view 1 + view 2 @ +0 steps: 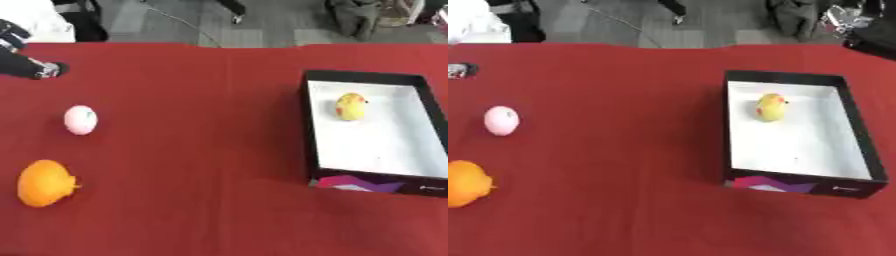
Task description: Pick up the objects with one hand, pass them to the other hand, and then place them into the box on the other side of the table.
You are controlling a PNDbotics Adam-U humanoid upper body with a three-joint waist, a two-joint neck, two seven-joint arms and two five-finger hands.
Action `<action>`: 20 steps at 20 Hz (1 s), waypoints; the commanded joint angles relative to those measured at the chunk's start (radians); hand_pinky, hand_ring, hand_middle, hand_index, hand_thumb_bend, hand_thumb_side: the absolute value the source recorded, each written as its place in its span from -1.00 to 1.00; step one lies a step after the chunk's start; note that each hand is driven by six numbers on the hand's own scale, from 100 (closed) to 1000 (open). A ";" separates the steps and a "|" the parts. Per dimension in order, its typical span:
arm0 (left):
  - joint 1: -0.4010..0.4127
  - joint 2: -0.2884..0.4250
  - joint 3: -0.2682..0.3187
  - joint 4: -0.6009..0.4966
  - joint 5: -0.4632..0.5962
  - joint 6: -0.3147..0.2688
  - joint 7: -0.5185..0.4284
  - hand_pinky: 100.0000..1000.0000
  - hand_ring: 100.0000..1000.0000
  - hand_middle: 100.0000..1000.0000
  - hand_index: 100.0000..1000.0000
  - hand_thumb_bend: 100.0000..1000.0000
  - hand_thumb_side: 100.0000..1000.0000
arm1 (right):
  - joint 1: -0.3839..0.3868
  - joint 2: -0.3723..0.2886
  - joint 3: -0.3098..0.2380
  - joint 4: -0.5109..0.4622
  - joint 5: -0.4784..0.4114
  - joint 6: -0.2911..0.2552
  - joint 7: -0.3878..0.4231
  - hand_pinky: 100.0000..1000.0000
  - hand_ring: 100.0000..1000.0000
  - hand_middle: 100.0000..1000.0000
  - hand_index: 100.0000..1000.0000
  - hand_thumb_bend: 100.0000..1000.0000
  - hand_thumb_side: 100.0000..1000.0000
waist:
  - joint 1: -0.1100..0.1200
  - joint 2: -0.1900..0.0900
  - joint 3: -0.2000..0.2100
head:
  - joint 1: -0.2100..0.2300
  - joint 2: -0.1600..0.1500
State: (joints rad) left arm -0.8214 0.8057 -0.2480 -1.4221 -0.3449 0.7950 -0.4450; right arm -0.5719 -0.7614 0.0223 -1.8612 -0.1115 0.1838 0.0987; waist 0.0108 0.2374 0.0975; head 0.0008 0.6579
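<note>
Red cloth (201,150) is seen covering the whole table, with a faint crease running from the far edge toward the near edge around the middle. Grey floor and dark, cut-off shapes are seen beyond the far edge, too blurred to be identified.

On the right side of the table a black-walled box (310,125) with a white floor is set, its long side running away from the camera. In the left eye view its right wall is cut off by the picture's edge; in the right eye view the box is shown whole. A patch of purple, pink and white print is carried on its near wall, and the small white marking beside that cannot be read.

An orange object (44,183) is found at the near left of the cloth, rounded with a small point on its right side; in the right eye view it is clipped by the left edge. Its exact nature cannot be made out.

Inside the box, toward the far end, a yellow egg-like object (771,107) with reddish marks is lying on the white floor, apart from the walls.

A pale pink egg-shaped object (80,120) is placed on the cloth just beyond the orange one, well apart from the box.

The left hand (45,70) is only partly shown at the far left edge, as a dark arm ending in a grey tip; whether its fingers are straight or curled cannot be told. The right hand is partly shown at the top right of the right eye view.
</note>
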 commanded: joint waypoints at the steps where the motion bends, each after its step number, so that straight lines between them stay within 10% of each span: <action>1: -0.060 -0.013 -0.009 0.094 -0.026 0.045 -0.129 0.78 0.59 0.49 0.72 -0.05 -0.60 | -0.016 -0.022 -0.003 -0.004 -0.007 0.005 -0.002 0.81 1.00 0.40 0.79 -1.00 -0.27 | 0.001 -0.027 0.003 | 0.007 0.001; 20: -0.161 -0.123 -0.055 0.418 -0.224 -0.019 -0.397 0.82 0.70 0.54 0.73 0.05 -0.63 | -0.025 -0.009 0.017 0.012 0.007 0.012 0.011 0.80 1.00 0.38 0.78 -1.00 -0.29 | -0.001 -0.028 0.007 | 0.003 0.005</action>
State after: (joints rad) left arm -0.9575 0.6640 -0.3060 -1.0072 -0.5531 0.5925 -0.6475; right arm -0.5810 -0.7517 0.0454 -1.8429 -0.1097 0.1960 0.1081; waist 0.0100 0.2360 0.1038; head 0.0059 0.6605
